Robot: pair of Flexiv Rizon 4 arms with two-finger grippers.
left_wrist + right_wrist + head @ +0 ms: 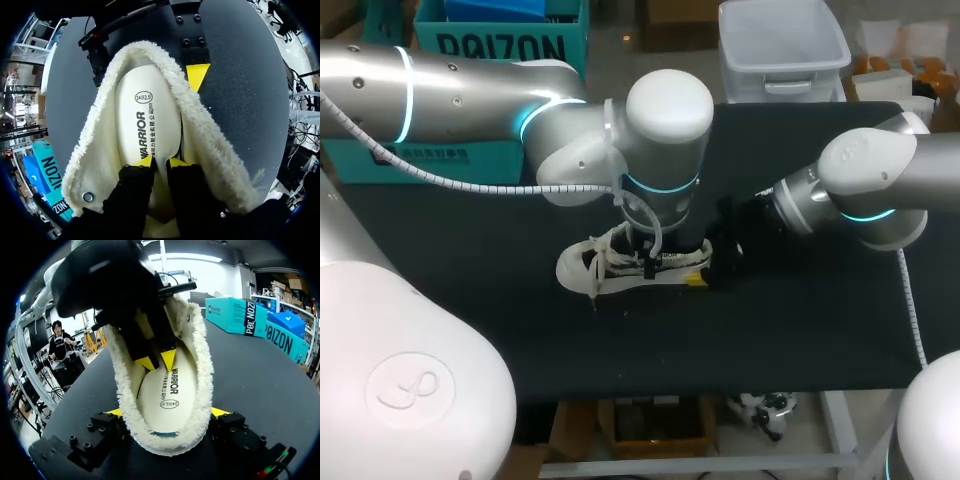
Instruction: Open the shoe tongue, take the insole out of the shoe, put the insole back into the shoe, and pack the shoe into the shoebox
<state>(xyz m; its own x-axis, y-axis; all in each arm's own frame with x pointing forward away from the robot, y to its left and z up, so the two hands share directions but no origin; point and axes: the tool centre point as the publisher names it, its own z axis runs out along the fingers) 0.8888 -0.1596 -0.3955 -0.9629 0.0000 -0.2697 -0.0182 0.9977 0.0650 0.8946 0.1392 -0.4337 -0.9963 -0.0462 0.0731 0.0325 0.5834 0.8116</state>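
Head view: on the black matte table, the white lace-up shoe lies near the middle. The left arm stands over its opening and the right arm is at its rear.

Left wrist view: the left gripper, nearly closed, pinches the smooth cream insole inside the fleecy lining.

Right wrist view: the right gripper, spread wide, clamps the shoe's rear from both sides.

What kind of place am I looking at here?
Probably a robotics lab or test bench: a left arm and a right arm meet over a black table, both at one fleece-lined shoe.
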